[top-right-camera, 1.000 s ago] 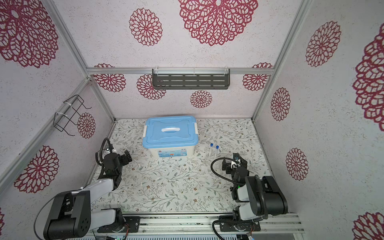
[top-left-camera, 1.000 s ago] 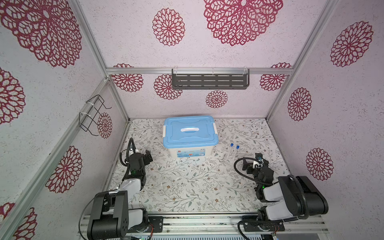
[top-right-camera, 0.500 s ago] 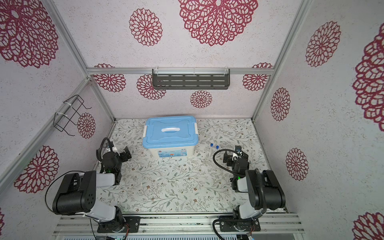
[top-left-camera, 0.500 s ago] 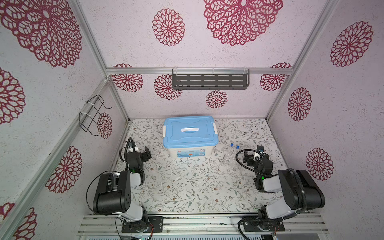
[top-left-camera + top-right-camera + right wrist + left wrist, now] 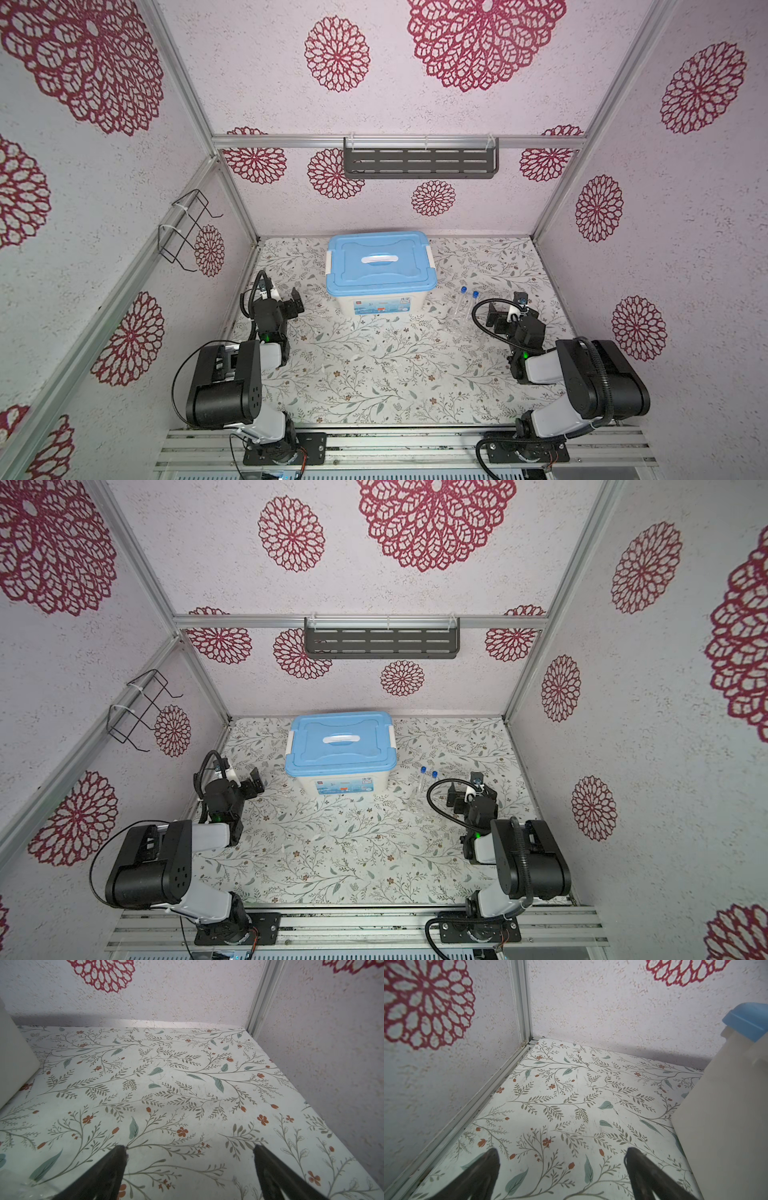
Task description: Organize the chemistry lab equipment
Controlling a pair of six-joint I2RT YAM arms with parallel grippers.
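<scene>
Tubes [image 5: 461,304] parallel, apparently upright, caps up

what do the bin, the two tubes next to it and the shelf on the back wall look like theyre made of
Storage bin: plastic, by its moulded light blue lid and whitish body; smooth, semi-matte.
Two tubes: clear with blue caps; plastic or glass, cannot tell.
Wall shelf: dark grey, matte, slotted; probably painted metal, possibly plastic.
</scene>
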